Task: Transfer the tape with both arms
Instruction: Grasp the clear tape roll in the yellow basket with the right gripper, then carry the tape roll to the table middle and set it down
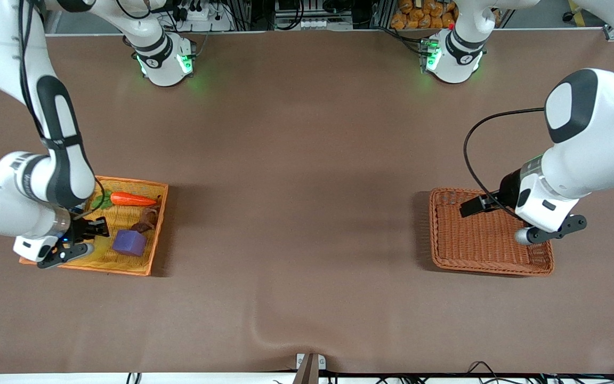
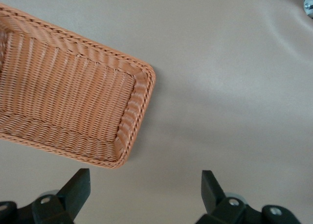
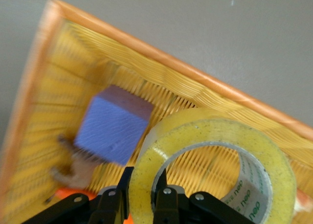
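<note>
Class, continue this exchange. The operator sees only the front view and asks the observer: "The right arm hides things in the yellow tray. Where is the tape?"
Observer: In the right wrist view, the right gripper grips the tape, with one finger inside the hole and one outside the wall.
Operator: What is it over?
Observer: The tray. Its weave shows through the tape's hole, and the cube is beside it.
Operator: Is the left gripper ready to receive?
Observer: The left wrist view shows the left gripper with its fingers wide apart and nothing between them.
</note>
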{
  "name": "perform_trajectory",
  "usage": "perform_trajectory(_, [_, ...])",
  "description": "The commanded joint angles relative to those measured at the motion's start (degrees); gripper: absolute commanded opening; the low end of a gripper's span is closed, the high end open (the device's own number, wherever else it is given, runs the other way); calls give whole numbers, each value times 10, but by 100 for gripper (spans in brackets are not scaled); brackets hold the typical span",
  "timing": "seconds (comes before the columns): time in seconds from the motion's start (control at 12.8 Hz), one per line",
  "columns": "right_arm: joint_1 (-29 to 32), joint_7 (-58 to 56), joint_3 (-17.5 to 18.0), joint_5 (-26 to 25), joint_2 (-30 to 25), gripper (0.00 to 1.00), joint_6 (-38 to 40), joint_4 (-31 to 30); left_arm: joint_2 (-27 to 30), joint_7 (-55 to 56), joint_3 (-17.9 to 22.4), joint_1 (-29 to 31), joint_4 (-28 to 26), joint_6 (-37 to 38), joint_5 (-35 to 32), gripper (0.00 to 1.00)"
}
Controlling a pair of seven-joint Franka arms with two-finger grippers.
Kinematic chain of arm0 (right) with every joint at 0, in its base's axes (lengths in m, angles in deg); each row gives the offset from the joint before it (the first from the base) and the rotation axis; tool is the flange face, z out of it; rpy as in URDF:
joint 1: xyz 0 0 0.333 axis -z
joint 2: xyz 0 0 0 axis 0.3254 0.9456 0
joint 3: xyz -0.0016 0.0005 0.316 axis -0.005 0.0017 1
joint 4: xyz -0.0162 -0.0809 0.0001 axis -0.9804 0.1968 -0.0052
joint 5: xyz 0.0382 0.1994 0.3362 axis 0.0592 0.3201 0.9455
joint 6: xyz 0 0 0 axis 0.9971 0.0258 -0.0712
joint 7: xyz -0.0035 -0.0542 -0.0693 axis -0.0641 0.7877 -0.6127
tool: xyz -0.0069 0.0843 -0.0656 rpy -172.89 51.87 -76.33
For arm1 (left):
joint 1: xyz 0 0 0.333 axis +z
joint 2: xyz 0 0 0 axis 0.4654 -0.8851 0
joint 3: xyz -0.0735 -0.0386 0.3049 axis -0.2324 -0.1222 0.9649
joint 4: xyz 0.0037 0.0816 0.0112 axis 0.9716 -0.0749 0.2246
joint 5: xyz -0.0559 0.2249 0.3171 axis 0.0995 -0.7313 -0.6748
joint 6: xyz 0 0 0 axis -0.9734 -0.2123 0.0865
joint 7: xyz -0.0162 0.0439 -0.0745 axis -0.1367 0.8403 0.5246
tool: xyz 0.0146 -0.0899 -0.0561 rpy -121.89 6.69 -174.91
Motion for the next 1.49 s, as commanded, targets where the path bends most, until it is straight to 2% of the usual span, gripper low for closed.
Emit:
perform_trajectory(0.0, [-26, 31, -4, -18, -25, 0, 116, 64, -3, 8, 4, -5, 6, -5, 15, 100])
perform_trajectory(0.16, [-71, 140, 0, -11, -24, 0, 193, 93, -6, 8, 4, -5, 6, -5, 14, 100])
perform_trajectory(0.39, [-188, 356, 6, 22, -26, 0, 203, 100, -6, 7, 4, -5, 6, -16, 9, 100])
perform_trajectory(0.55, [-272, 512, 8, 23, -2, 0, 186, 130, -7, 7, 4, -5, 5, -18, 15, 100])
perform_trajectory(0.7, [-342, 609, 8, 40, 40, 0, 91, 145, -9, 7, 4, -5, 4, -18, 16, 100])
perform_trajectory(0.94, [-404, 685, 24, 104, 122, 0, -83, 163, -12, 9, 4, -9, 3, -27, 16, 100])
perform_trajectory(1.09, [-437, 738, 30, 106, 170, 0, -152, 186, -17, 15, 4, -15, 3, -29, 15, 100])
perform_trajectory(1.17, [-438, 741, 30, 104, 175, 23, -152, 190, -20, 23, 4, -20, 3, -29, 15, 100])
perform_trajectory(1.25, [-434, 739, 30, 103, 169, 52, -150, 190, -21, 33, 4, -22, 2, -29, 15, 100])
perform_trajectory(1.41, [-423, 726, 26, 100, 141, 83, -103, 170, -24, 52, 4, -37, 1, -35, 11, 100])
